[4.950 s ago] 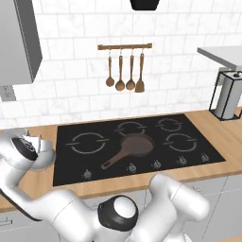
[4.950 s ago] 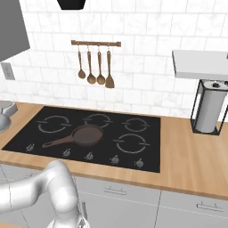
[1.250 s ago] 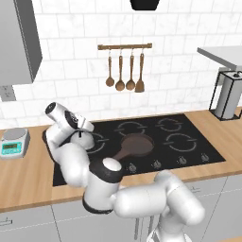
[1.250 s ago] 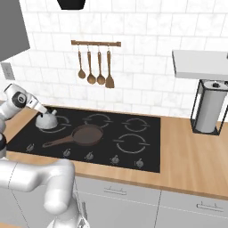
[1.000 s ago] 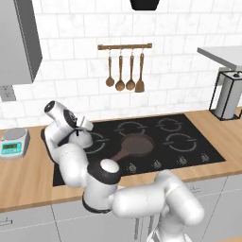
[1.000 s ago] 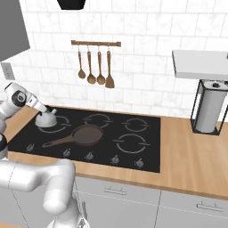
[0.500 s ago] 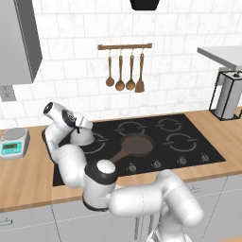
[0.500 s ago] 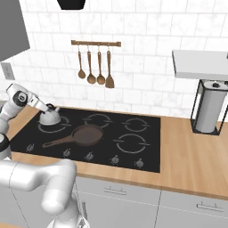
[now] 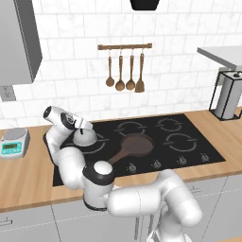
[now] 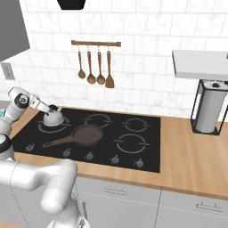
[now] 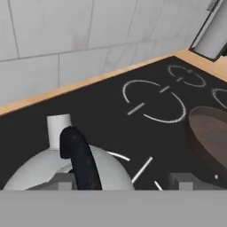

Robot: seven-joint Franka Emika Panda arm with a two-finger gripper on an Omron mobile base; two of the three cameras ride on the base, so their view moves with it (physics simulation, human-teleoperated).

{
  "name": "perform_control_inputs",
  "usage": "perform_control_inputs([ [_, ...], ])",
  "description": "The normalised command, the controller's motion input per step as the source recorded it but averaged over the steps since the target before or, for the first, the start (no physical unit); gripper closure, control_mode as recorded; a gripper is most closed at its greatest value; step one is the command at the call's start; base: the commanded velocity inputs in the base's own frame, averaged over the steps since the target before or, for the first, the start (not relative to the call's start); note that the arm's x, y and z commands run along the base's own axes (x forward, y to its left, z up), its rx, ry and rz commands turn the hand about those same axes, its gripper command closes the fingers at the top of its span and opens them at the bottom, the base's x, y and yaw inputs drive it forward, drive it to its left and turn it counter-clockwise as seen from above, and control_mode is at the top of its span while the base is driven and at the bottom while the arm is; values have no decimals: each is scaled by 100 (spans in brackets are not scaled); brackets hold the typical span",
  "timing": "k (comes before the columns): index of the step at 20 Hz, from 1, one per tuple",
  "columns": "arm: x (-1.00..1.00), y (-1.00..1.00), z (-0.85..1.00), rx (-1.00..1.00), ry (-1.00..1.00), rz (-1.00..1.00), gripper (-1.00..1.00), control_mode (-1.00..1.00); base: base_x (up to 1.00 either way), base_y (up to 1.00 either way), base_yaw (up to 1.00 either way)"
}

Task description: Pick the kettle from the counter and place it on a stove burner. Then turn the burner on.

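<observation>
The silver-grey kettle (image 9: 84,137) stands upright on the far-left stove burner (image 9: 97,147) of the black cooktop, also seen as the kettle (image 10: 54,118) on the ring (image 10: 44,128). My gripper (image 9: 88,125) hovers just over its top, the arm reaching in from the left. In the hand view the kettle (image 11: 40,170) lies at the lower left with its black handle (image 11: 81,160) beside the left fingertip (image 11: 64,180). A wide gap separates the handle from the right fingertip (image 11: 181,181), so the gripper (image 11: 123,181) is open and grips nothing.
A brown pan (image 9: 136,143) sits mid-cooktop, its handle pointing front-left. A row of knobs (image 9: 154,164) lines the cooktop's front edge. A grey scale (image 9: 14,143) rests on the counter (image 9: 28,182) at left. Wooden utensils (image 9: 125,73) hang on the wall; a paper-towel stand (image 10: 207,110) is at the right.
The kettle has moved onto the far-left burner. My hand has shifted only slightly above it.
</observation>
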Motion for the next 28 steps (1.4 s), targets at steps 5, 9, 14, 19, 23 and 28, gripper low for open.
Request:
perform_control_inputs([
  [5,-6,0,-32,-1,7,-1,-100,-100,0,0,0],
  [9,-28,0,-14,0,23,-1,-100,-100,0,0,0],
  [14,-40,31,-48,-1,5,0,-100,-100,0,0,0],
  [19,-51,44,-7,0,0,0,-100,-100,0,0,0],
  [23,-100,7,19,4,-1,0,-100,-100,0,0,0],
  [28,-100,0,1,10,0,0,-100,-100,0,0,0],
])
